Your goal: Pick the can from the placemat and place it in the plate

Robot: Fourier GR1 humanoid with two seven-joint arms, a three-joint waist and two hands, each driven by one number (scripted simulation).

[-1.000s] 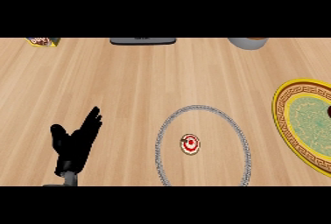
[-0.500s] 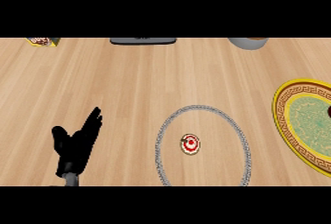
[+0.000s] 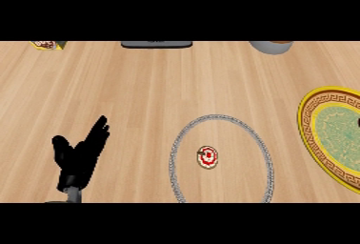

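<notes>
our left hand [image 3: 79, 157] rests spread, holding nothing | can [image 3: 206, 157] upright on ringed placemat [image 3: 262, 147] to its right, ready for lifting | plate [image 3: 309, 136] farther right, a dark item partly visible on it | right hand unseen

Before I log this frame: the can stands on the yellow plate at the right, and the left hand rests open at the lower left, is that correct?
Not quite. In the head view the can stands inside the grey-ringed placemat, not on the yellow plate, which lies apart at the right edge. The rest holds: the left hand rests open at the lower left.
</notes>
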